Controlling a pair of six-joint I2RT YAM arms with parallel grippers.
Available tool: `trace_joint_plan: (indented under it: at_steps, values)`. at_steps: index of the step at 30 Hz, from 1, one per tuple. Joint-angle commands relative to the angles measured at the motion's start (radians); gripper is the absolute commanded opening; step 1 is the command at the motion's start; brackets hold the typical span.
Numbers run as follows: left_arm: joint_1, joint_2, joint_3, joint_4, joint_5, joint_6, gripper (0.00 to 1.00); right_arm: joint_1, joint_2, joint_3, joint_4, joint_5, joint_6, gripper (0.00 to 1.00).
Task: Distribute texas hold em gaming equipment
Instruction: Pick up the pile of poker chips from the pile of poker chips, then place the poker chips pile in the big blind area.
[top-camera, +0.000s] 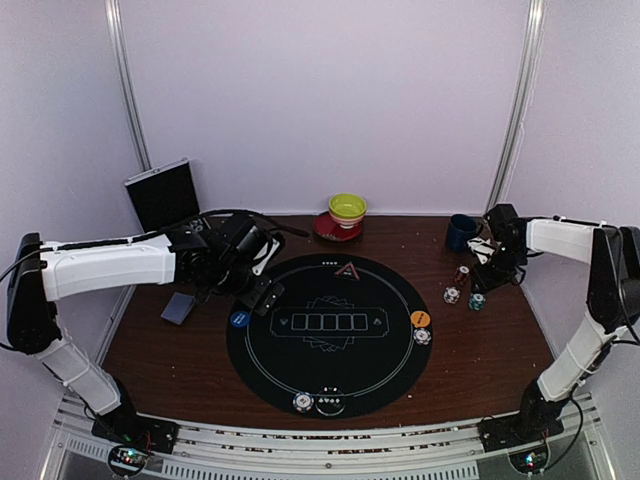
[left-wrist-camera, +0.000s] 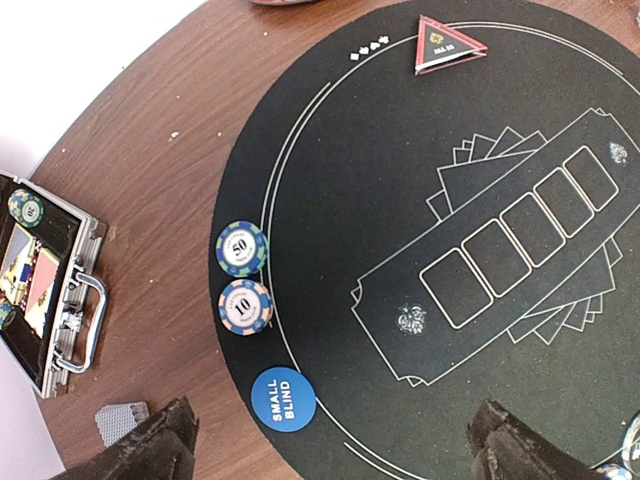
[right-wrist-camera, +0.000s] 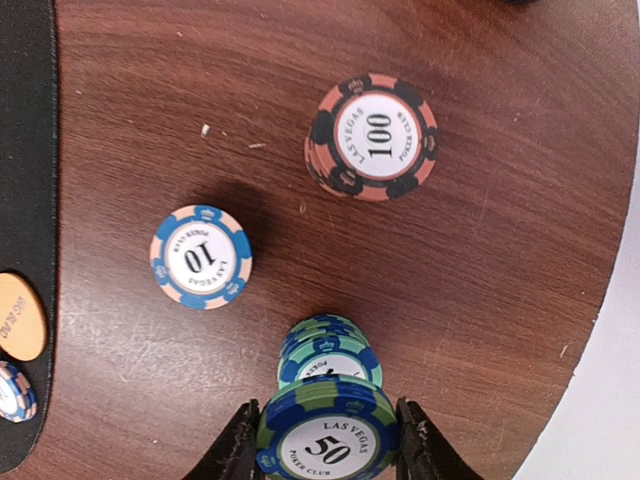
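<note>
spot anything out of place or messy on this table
Nothing spilled or broken. The grey-backed cards lie askew on the bare table, off the black mat to its left, and small pale specks litter the wood.

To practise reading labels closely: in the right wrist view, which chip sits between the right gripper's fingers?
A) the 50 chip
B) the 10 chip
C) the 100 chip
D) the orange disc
A: the 50 chip sits between the fingers of the right gripper, while the 10 chip and the 100 chip lie apart from it on the table.
</note>
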Motion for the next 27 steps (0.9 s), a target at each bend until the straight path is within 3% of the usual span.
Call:
trace_joint_plan:
  at_steps: [1,16,27]
  values:
    - [0.004,0.011,-0.008,0.039,-0.02,0.01,0.98,0.058,-0.046,0.046,-0.014,0.0,0.003,0.31]
    - [0.003,0.022,-0.008,0.04,-0.029,0.016,0.98,0.373,0.128,0.291,-0.097,0.052,0.041,0.32]
    - [0.003,0.015,-0.008,0.04,-0.039,0.019,0.98,0.589,-0.012,0.086,-0.041,0.028,-0.031,0.32]
